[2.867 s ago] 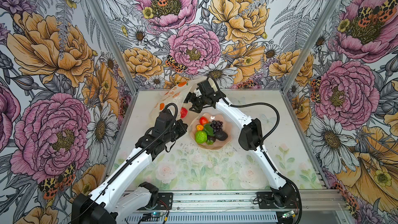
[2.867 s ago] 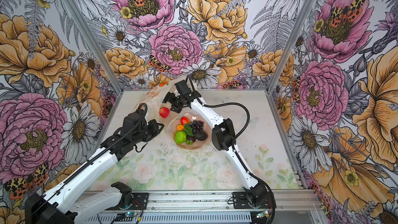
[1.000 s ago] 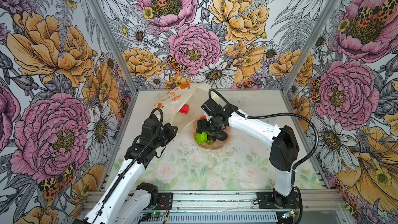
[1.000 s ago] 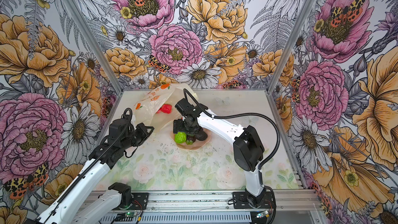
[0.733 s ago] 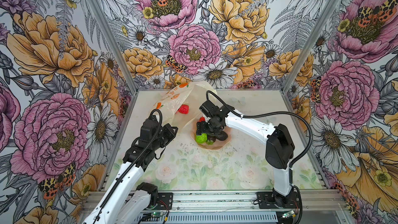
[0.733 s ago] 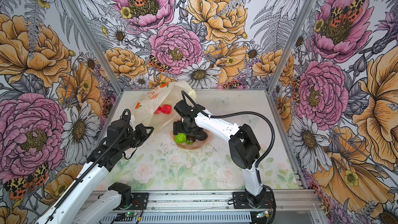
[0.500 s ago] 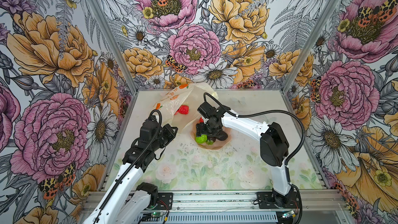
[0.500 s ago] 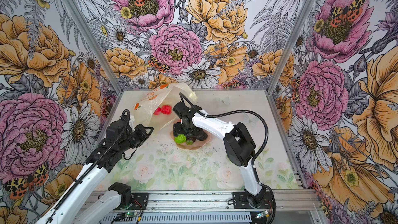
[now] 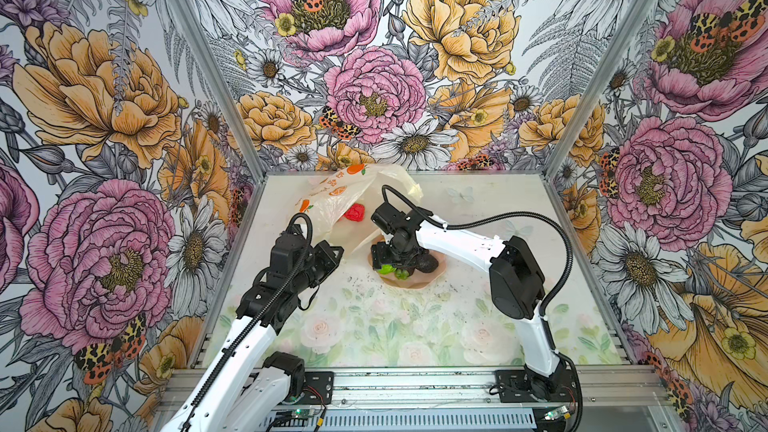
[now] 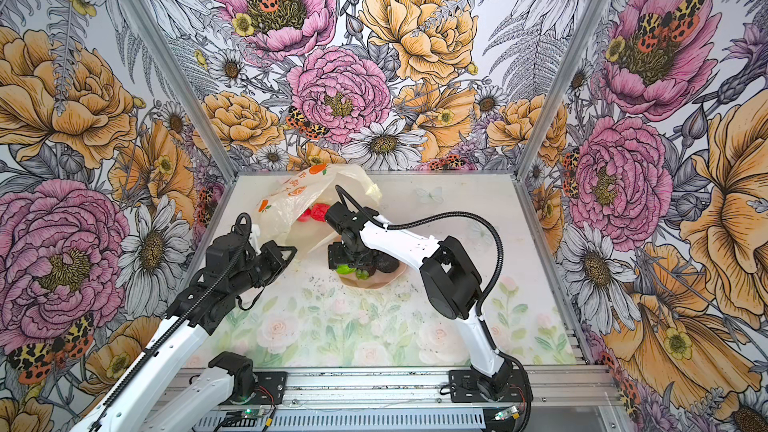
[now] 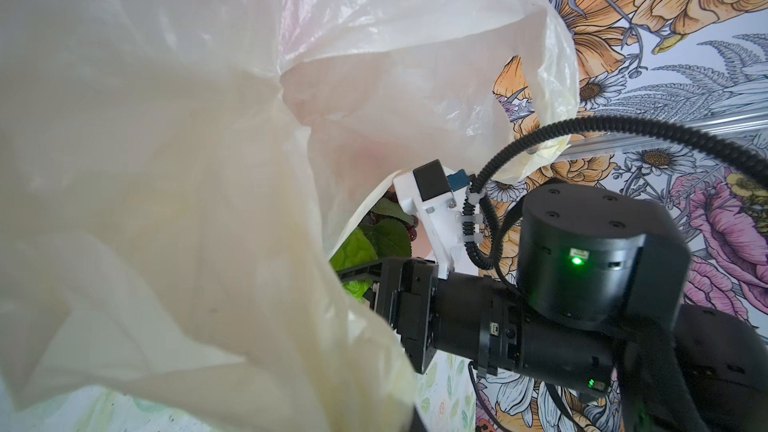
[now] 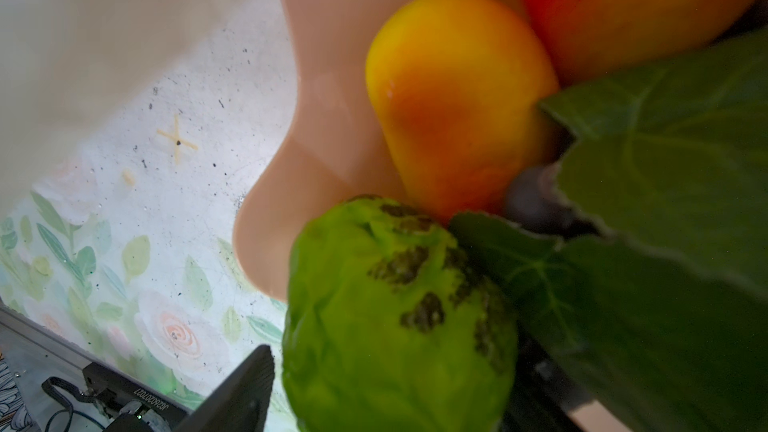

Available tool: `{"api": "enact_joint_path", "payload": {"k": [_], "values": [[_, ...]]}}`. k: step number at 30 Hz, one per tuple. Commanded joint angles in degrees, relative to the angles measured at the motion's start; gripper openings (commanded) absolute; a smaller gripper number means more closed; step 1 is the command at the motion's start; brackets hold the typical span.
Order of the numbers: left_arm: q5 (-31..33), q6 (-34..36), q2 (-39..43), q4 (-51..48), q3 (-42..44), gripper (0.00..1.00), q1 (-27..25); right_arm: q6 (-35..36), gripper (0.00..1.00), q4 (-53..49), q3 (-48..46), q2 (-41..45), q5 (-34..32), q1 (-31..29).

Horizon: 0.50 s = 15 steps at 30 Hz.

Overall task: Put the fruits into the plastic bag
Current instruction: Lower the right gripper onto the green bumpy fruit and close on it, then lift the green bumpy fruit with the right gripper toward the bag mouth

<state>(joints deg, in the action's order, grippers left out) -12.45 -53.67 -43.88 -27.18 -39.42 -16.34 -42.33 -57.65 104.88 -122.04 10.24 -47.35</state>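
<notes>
Fruits sit in bowl; your right gripper at lime, jaws apart; left gripper pinches bag edge.

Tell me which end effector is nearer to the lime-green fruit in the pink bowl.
Right. The right end effector is in the bowl, open at the lime-green fruit. The left end effector grips the plastic bag beside the bowl.

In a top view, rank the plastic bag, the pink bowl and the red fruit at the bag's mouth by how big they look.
1. plastic bag
2. pink bowl, partly covered
3. red fruit
</notes>
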Motion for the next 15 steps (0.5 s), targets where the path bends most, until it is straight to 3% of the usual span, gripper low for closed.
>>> {"api": "enact_joint_path", "payload": {"k": [1, 7, 15], "values": [[1.1, -0.1, 1.2, -0.4, 1.2, 0.0, -0.2, 0.5, 0.73, -0.6, 1.2, 0.4, -2.8, -0.3], [1.3, -0.5, 1.8, -0.3, 1.9, 0.0, -0.3, 0.6, 0.58, -0.4, 0.5, 3.2, -4.6, -0.3], [0.7, -0.6, 1.6, -0.3, 2.1, 0.0, 0.0, 0.5, 0.55, -0.3, -0.5, 6.6, -3.4, -0.1]]}}
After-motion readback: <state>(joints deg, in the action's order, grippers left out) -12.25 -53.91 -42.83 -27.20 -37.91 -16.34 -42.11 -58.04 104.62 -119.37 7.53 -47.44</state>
